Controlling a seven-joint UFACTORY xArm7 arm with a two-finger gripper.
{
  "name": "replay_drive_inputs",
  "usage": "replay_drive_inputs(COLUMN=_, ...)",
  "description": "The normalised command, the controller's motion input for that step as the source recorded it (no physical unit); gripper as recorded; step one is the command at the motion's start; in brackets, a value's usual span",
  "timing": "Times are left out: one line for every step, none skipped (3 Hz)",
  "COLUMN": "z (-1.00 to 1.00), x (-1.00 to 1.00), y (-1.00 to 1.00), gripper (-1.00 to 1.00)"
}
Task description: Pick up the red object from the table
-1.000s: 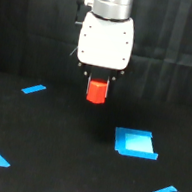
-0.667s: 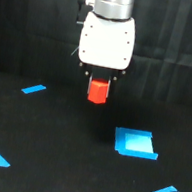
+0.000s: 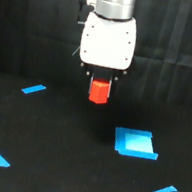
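Red object hangs just under the white arm housing, well clear of the table, pinched in the gripper, whose jaws press against its sides. Held that high, it reads as lifted, so the pick looks essentially done. It is a small bright red-orange block, faceted and plain; its upper part seems tucked between the dark fingers, though the view is too soft to be sure. A flat blue square piece lies on the table toward the exterior view's right.
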Motion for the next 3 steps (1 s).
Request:
replay_drive_inputs(z=0.00, x=0.05, y=0.05, gripper=-0.93)
replay_drive_inputs(z=-0.05, x=0.04, y=0.04, gripper=-1.00)
replay_drive_inputs(z=0.03, x=0.11, y=0.08, gripper=-0.95)
